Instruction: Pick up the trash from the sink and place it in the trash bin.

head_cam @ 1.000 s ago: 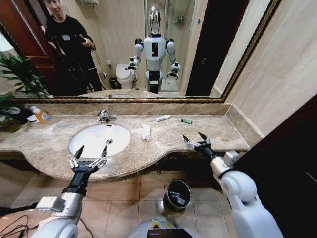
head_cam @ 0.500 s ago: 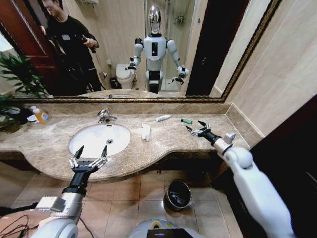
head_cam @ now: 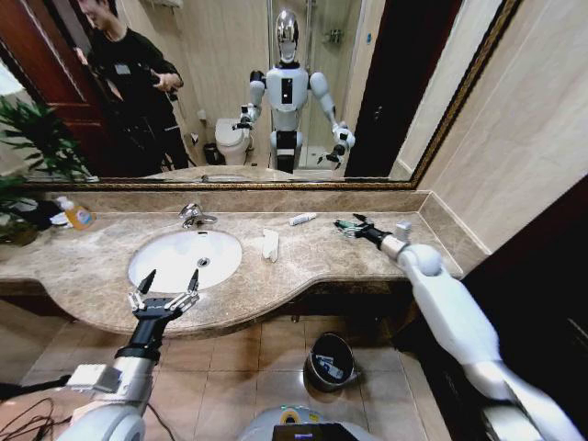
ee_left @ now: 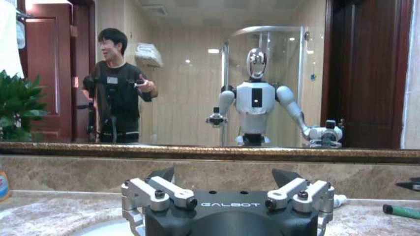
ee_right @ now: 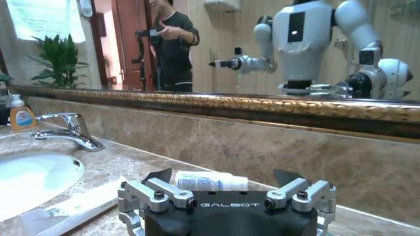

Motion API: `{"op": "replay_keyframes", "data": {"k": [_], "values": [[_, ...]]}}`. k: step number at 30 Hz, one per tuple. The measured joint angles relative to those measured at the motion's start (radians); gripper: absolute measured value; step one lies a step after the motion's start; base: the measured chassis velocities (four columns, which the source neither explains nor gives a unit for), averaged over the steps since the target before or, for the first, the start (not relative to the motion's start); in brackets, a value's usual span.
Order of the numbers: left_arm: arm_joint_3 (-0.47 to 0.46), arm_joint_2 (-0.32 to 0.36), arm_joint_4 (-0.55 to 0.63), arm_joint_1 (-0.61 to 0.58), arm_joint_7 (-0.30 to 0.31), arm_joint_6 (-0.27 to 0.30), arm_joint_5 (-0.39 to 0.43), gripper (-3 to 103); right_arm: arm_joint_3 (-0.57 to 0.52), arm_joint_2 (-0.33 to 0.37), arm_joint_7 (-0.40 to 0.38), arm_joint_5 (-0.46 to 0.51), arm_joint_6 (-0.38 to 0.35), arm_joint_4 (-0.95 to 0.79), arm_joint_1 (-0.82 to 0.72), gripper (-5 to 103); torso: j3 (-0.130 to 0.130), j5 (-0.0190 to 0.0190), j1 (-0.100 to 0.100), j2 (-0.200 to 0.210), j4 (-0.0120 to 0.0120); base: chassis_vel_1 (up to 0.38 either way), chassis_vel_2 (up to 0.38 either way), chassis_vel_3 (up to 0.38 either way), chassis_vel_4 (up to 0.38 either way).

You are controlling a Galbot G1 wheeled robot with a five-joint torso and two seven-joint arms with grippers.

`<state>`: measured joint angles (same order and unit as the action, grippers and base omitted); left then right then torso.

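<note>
Reaching further across the counter than a second ago, the right gripper [head_cam: 350,224] has swung away from the front edge of the marble to the back of the surround, and now sits right at the tiny green stick [head_cam: 344,224], fingers spread open with nothing held; from the head view I cannot tell whether a fingertip touches the stick. The left gripper [head_cam: 168,282] has stayed put, hovering over the front rim of the sink [head_cam: 152,262] with its fingers wide apart and empty. On the marble between the basin and the right gripper lie the folded white tissue [head_cam: 270,244] and, further back near the splashback, a small white tube [head_cam: 302,219]. Down on the tiled floor, below the counter edge, stands the trash bin [head_cam: 329,361], with something pale lying inside it. The right wrist view brings the tube [ee_right: 211,181] up close just beyond the open fingers, label side visible, along with the tissue [ee_right: 72,206], the chrome tap [ee_right: 68,131] and the orange-labelled soap bottle [ee_right: 21,114] in the far corner. The left wrist view instead catches the green stick [ee_left: 402,211] off at the side of the counter, and the mirror [ee_left: 210,73] behind.
</note>
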<state>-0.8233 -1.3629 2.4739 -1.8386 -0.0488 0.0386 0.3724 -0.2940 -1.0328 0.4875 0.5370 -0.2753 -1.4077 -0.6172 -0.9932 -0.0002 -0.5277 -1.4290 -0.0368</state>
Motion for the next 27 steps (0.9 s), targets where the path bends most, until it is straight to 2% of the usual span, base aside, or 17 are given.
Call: {"op": "replay_keyframes", "data": {"k": [4,6,11,17,21,23,27], "values": [[0.000,0.000,0.000,0.000,0.000,0.000,0.000,100,0.050,-0.031,-0.033,-0.018,-0.027,0.043,0.060,100,0.000,0.0000,0.000,0.000,0.0000,0.000,0.000,0.000,0.000],[0.000,0.000,0.000,0.000,0.000,0.000,0.000,100,0.080,-0.043,-0.089,-0.020,-0.058,0.056,0.089,100,0.000,-0.0001,0.000,0.000,-0.0001,0.000,0.000,0.000,0.000],[0.000,0.000,0.000,0.000,0.000,0.000,0.000,100,0.139,-0.051,-0.146,-0.030,-0.085,0.132,0.159,100,0.000,0.0001,0.000,0.000,0.0000,0.000,0.000,0.000,0.000],[0.000,0.000,0.000,0.000,0.000,0.000,0.000,100,0.205,-0.046,-0.149,-0.045,-0.084,0.213,0.233,100,0.000,0.0002,0.000,0.000,0.0000,0.000,0.000,0.000,0.000],[0.000,0.000,0.000,0.000,0.000,0.000,0.000,100,0.221,-0.054,-0.162,-0.096,-0.080,0.261,0.265,100,0.000,0.0002,0.000,0.000,0.0000,0.000,0.000,0.000,0.000],[0.000,0.000,0.000,0.000,0.000,0.000,0.000,100,0.214,-0.060,-0.182,-0.130,-0.101,0.304,0.283,100,0.000,0.0001,0.000,0.000,-0.0001,0.000,0.000,0.000,0.000],[0.000,0.000,0.000,0.000,0.000,0.000,0.000,100,0.185,-0.057,-0.176,-0.138,-0.152,0.335,0.286,100,0.000,0.0004,0.000,0.000,-0.0001,0.000,0.000,0.000,0.000]]}}
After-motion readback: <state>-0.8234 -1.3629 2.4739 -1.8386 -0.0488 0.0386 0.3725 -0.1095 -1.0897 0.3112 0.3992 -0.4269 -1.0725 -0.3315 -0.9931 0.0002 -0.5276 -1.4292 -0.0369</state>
